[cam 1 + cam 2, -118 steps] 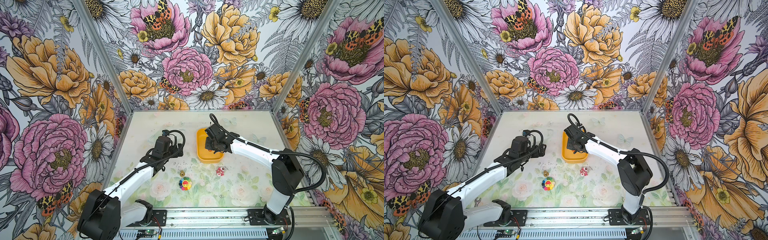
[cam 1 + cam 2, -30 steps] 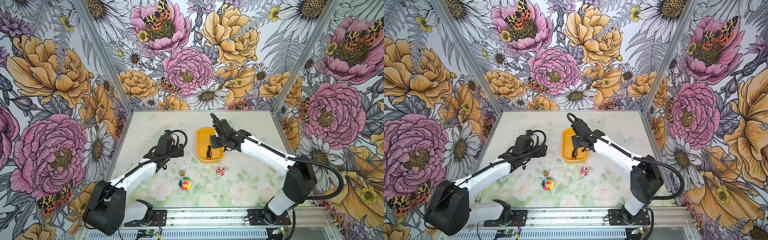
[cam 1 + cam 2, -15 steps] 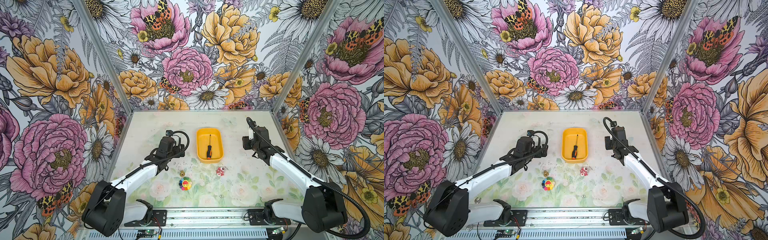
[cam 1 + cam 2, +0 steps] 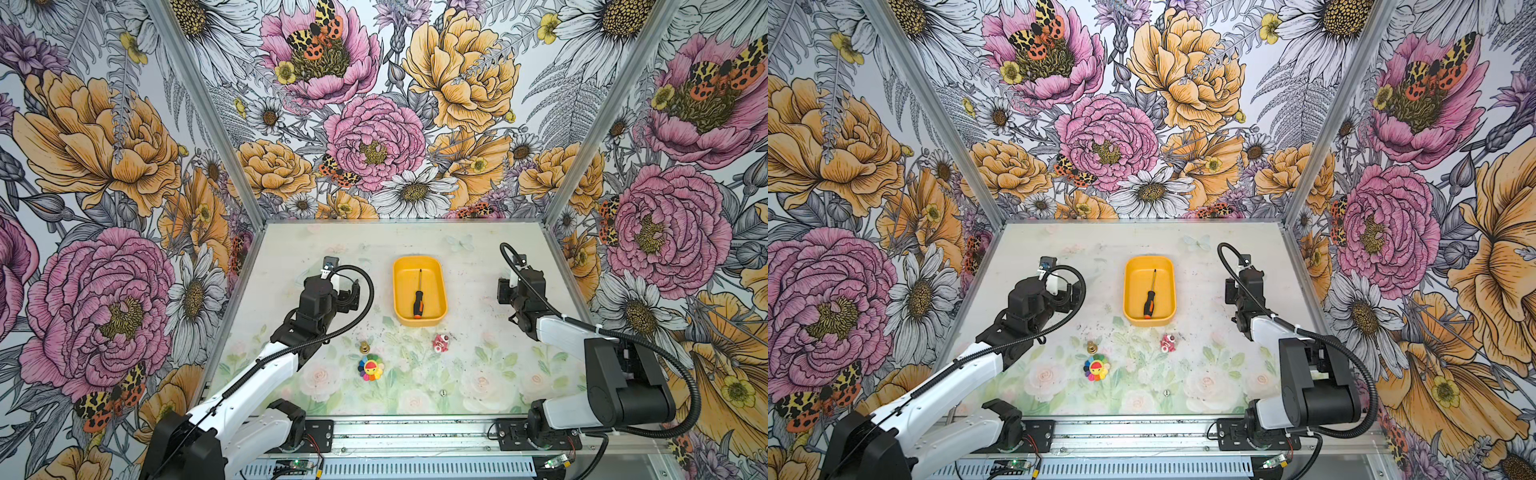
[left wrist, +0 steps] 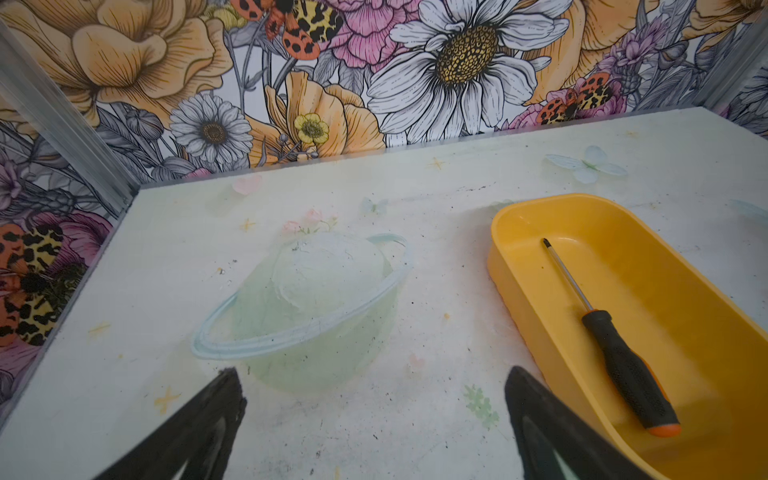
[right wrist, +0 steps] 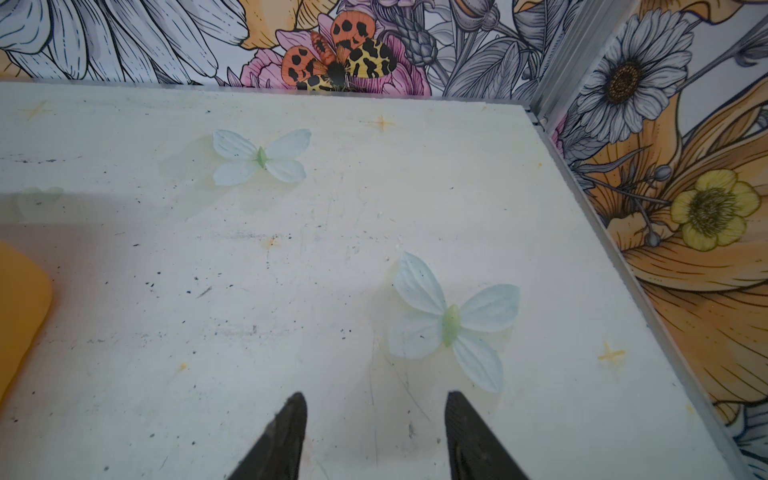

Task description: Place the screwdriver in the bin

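Screwdriver [image 4: 417, 297] lies inside bin [image 4: 433, 286]; open table [image 4: 471, 282] either side

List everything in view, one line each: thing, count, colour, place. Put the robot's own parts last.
bin: one, yellow-orange, mid-table toward the back
screwdriver: one, black handle with orange end and dark shaft, lying inside the bin
flower toy: one, rainbow petals around a red and yellow face, in front of the bin on its left
small brass-coloured piece: one, just behind the flower toy
small pink and white toy: one, in front of the bin
table: one, pale with a faded floral print
left gripper: one, black fingers apart, empty, left of the bin
right gripper: one, black fingers apart, empty, right of the bin
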Motion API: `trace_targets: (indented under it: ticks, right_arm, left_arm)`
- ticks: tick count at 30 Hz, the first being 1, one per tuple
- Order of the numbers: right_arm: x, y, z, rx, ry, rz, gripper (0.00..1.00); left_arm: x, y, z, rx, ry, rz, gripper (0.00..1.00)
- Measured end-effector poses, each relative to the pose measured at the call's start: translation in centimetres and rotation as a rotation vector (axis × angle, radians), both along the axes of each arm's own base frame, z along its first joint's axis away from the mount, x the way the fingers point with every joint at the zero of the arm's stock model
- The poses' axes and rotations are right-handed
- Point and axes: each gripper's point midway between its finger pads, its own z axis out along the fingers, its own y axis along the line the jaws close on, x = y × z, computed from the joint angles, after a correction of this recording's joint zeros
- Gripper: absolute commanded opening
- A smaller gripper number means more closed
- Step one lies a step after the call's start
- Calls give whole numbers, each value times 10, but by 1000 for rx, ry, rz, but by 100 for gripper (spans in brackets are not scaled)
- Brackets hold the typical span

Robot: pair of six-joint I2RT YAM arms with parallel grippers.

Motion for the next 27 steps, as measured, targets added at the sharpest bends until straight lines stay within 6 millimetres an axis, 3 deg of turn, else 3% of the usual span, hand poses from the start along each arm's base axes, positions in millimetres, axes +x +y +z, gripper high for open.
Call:
trace_targets:
  ticks: [3, 6, 12, 17, 27]
  right_arm:
    - [2, -1, 2, -7, -50, 2, 54]
    - [-1, -6, 2, -14, -113, -22, 54]
    - [-7, -16, -3, -17, -152, -63, 55]
    - [-3, -18, 7, -17, -199, -76, 56]
    - [-2, -19, 12, -16, -236, -80, 56]
  left_arm:
    - [-2, 16, 15, 34, -91, 21, 99]
    - [-3, 46, 22, 33, -166, 86, 99]
    - [-5, 96, -2, -12, -228, 188, 99]
    - [8, 99, -35, -38, -172, 155, 99]
    - [36, 94, -77, -71, -105, 103, 99]
